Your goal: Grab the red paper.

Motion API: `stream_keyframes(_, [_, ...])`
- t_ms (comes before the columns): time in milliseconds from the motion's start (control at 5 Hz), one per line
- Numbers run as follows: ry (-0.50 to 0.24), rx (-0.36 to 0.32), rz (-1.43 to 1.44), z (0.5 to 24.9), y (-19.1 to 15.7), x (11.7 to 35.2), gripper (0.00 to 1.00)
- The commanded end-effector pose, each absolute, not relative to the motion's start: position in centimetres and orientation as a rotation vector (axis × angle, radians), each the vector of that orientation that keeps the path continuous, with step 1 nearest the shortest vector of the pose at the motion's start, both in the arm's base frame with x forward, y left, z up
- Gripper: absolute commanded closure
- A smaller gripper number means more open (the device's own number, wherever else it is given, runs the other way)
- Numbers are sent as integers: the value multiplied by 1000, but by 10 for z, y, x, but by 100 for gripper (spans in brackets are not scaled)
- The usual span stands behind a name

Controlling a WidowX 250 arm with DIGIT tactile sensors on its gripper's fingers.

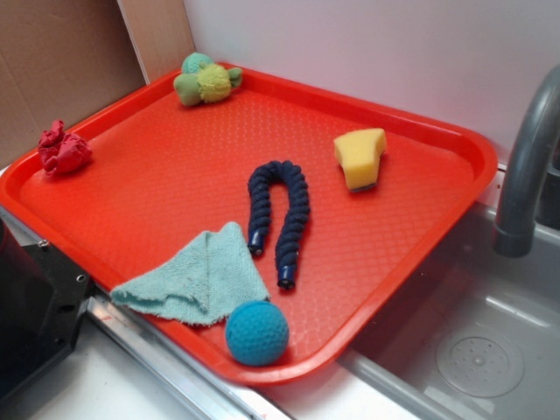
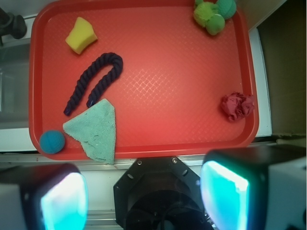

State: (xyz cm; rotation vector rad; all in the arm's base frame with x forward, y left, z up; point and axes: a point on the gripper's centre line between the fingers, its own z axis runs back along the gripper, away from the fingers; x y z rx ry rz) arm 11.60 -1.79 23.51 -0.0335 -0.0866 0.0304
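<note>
The red paper [image 1: 63, 150] is a crumpled crimson wad lying on the orange-red tray [image 1: 175, 175] near its far left edge. From the wrist view the red paper [image 2: 237, 106] sits close to the right rim of the tray [image 2: 168, 72]. My gripper [image 2: 144, 196] hangs high above the black robot base, outside the tray's near edge and well away from the paper. It is open, its cyan pads [image 2: 223, 191] wide apart with nothing between them. In the exterior view the gripper is out of sight.
On the tray lie a blue ball [image 1: 256, 332], a teal cloth [image 1: 201, 278], a dark blue rope [image 1: 280, 214], a yellow sponge [image 1: 360, 157] and a green-yellow knobbly toy [image 1: 206, 80]. A grey faucet [image 1: 525, 166] and a sink [image 1: 472, 341] are to the right.
</note>
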Motion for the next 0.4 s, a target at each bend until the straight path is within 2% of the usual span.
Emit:
stream_keyframes(0, [-87, -34, 30, 235, -18, 116, 0])
stream_keyframes(200, [-116, 13, 204, 208, 10, 130, 0])
